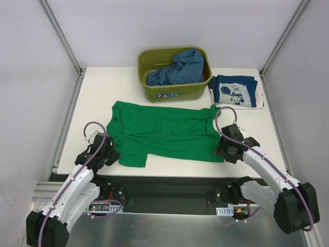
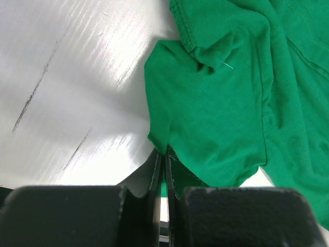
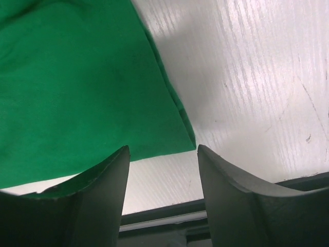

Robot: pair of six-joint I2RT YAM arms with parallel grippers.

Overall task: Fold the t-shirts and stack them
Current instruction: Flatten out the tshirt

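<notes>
The bright green t-shirt [image 1: 164,131] lies spread flat in the middle of the white table. My left gripper [image 1: 110,154] is shut on the edge of its near left sleeve; in the left wrist view the green cloth [image 2: 221,103] runs down between the closed fingers of the gripper [image 2: 164,157]. My right gripper [image 1: 222,153] is open at the shirt's near right corner. In the right wrist view the corner of the shirt [image 3: 77,92] ends just ahead of the gripper [image 3: 162,154], with nothing between its fingers. The navy printed t-shirt [image 1: 235,91] lies folded at the back right. The mid-blue t-shirt [image 1: 177,69] is bunched in the tub.
An olive-green plastic tub [image 1: 175,93] stands at the back centre, just behind the green shirt. Metal frame posts rise at the table's back corners. The table's front edge and a dark rail run just below both grippers.
</notes>
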